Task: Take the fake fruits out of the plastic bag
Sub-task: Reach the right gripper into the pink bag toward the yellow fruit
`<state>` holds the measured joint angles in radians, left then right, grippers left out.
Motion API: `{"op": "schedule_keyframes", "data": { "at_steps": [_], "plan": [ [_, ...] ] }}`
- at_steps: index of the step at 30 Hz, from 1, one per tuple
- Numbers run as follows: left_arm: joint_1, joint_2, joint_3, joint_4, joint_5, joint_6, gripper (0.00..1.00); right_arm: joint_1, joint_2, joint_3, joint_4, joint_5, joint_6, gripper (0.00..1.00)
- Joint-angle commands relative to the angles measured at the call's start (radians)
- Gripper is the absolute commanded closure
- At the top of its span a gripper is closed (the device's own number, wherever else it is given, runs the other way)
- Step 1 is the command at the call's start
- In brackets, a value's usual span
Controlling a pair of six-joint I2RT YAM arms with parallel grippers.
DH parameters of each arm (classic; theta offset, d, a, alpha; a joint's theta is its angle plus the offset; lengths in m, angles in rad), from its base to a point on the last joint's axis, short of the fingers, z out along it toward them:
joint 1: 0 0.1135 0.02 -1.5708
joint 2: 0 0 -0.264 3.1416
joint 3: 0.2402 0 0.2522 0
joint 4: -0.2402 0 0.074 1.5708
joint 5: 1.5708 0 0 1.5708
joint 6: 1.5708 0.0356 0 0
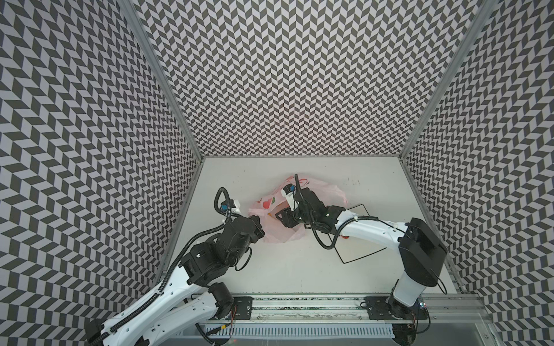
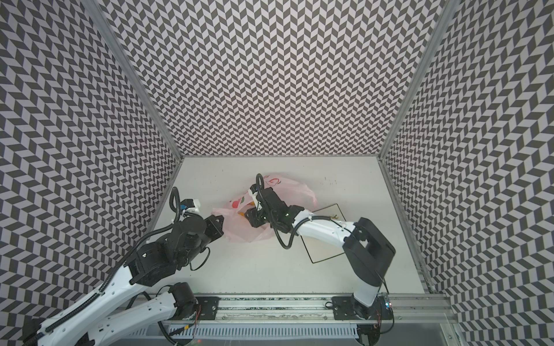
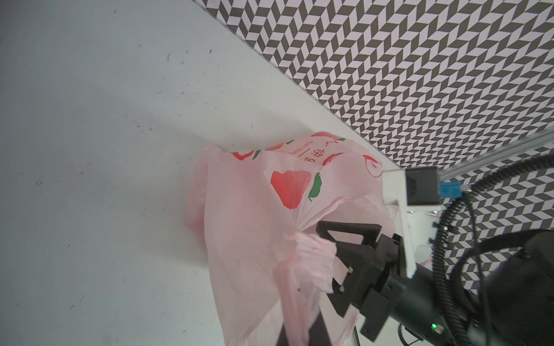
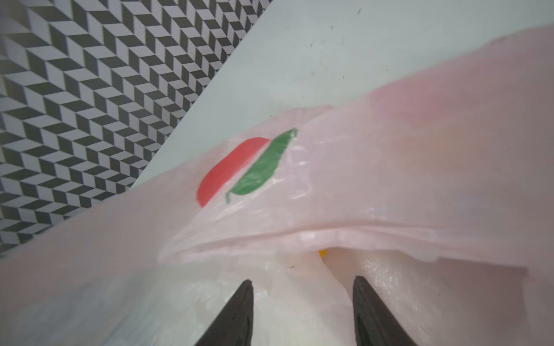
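Plastic bag: the pale-pink, crinkly plastic bag (image 1: pixel 325 191) lies crumpled about mid-table in both top views, between the two arms. Its mouth faces the right arm and its film carries red and green fruit prints.
Bag mouth: in the right wrist view a folded lip of film runs across the opening, with more film lying slack under it.
Fake fruit: one small sliver of yellow fake fruit (image 4: pixel 323 253) shows just under that lip, inside the bag. A reddish blur behind the film could be a print or a fruit, and I cannot tell which. No other fruit is clear enough to name.
Right gripper: the right gripper (image 4: pixel 302 284) points into the mouth with its jaws spread. Nothing is clamped between them, and the two dark fingertips rest over the slack film. In a top view it sits over the middle of the bag (image 2: pixel 296 191).
Left gripper: the left gripper (image 3: pixel 301 335) has its jaws pressed together on a bunched strip of the bag's edge, pulling that strip taut. In a top view it is at the bag's side towards the left wall.
Table: the bag lies on the pale table (image 1: pixel 299 269), which has small dark scuffs.
White sheet: a white sheet (image 1: pixel 356 247) with a thin black border lies flat beside the bag, partly under the right arm.
Walls: the walls (image 1: pixel 269 75) carry a grey-and-white chevron pattern on three sides.
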<state>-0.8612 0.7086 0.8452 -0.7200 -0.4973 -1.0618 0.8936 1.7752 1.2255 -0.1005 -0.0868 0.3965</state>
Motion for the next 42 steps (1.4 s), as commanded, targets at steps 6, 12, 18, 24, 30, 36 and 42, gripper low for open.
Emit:
{"op": "schedule_keyframes", "data": {
  "at_steps": [6, 12, 18, 24, 30, 36, 42],
  "plan": [
    [0.006, -0.042, 0.039, -0.118, -0.015, -0.042, 1.00, 0.002, 0.177, 0.131, 0.076, 0.065, 0.209, 0.37],
    [0.007, -0.055, 0.041, -0.146, -0.020, -0.059, 1.00, 0.004, 0.298, 0.229, 0.077, 0.010, 0.236, 0.31],
    [0.006, -0.054, 0.046, -0.149, -0.024, -0.059, 1.00, 0.010, 0.366, 0.271, 0.050, -0.027, 0.217, 0.23],
    [0.006, -0.053, 0.041, -0.148, -0.036, -0.072, 1.00, 0.021, 0.408, 0.285, -0.003, -0.039, 0.164, 0.20],
    [0.006, -0.060, 0.026, -0.145, -0.047, -0.082, 1.00, 0.030, 0.415, 0.290, -0.034, -0.074, 0.114, 0.18],
    [0.006, -0.089, -0.002, -0.167, -0.060, -0.131, 1.00, 0.029, 0.322, 0.310, -0.025, -0.152, 0.048, 0.18],
    [0.008, -0.094, -0.015, -0.177, -0.064, -0.156, 1.00, 0.051, 0.345, 0.336, -0.130, -0.116, -0.076, 0.15]
  ]
}}
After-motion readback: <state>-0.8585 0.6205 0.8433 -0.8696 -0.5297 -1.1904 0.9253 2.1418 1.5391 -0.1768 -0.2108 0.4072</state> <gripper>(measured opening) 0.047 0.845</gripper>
